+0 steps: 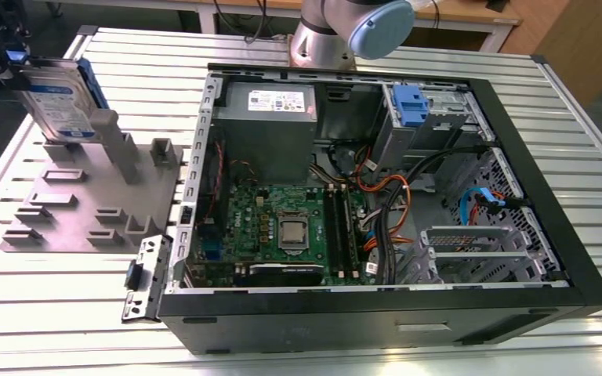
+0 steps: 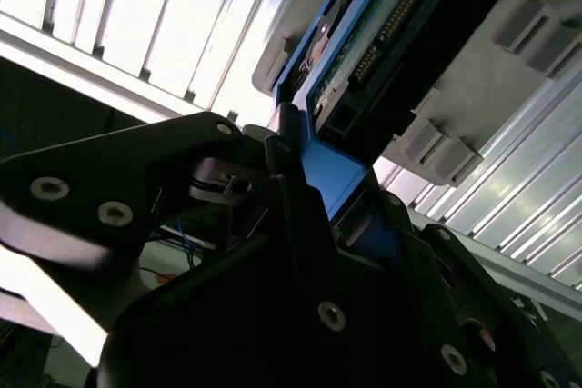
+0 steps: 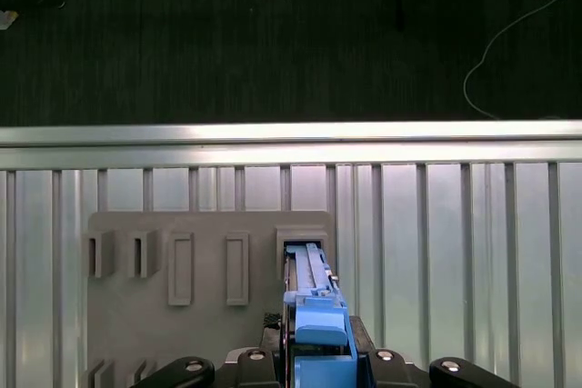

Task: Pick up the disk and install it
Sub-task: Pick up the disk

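Clamped shut on its blue carrier frame (image 3: 320, 338), the black gripper (image 1: 10, 61) holds the silver rectangular metal disk (image 1: 59, 98), probably stiff, hefty and shock-sensitive, upright at the grey holder plate's (image 1: 71, 215) corner slot.

We see an open black metal computer tower (image 1: 385, 317) lying across the silver ribbed aluminium worktop (image 1: 60, 313), a flat grey slotted plate (image 1: 71, 215) beside it at the worktop's edge.
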`<move>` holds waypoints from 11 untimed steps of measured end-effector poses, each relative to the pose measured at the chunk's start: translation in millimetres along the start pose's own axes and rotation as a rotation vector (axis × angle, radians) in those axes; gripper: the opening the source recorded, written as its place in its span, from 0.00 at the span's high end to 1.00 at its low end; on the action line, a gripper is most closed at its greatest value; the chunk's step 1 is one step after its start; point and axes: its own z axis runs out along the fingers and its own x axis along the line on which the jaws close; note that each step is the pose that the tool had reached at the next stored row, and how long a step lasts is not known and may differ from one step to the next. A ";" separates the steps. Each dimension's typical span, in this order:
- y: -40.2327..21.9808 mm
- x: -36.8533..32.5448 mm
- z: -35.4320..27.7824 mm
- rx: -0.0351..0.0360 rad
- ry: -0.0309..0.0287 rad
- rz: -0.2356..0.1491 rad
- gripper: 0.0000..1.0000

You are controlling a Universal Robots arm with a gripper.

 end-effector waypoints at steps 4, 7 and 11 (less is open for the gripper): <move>0.0 0.0 -2.0 0.0000 0.0000 0.000 0.63; 0.0 -0.1 -3.4 0.0001 0.0000 0.000 0.63; 0.1 -0.1 -5.5 0.0001 0.0000 0.000 0.63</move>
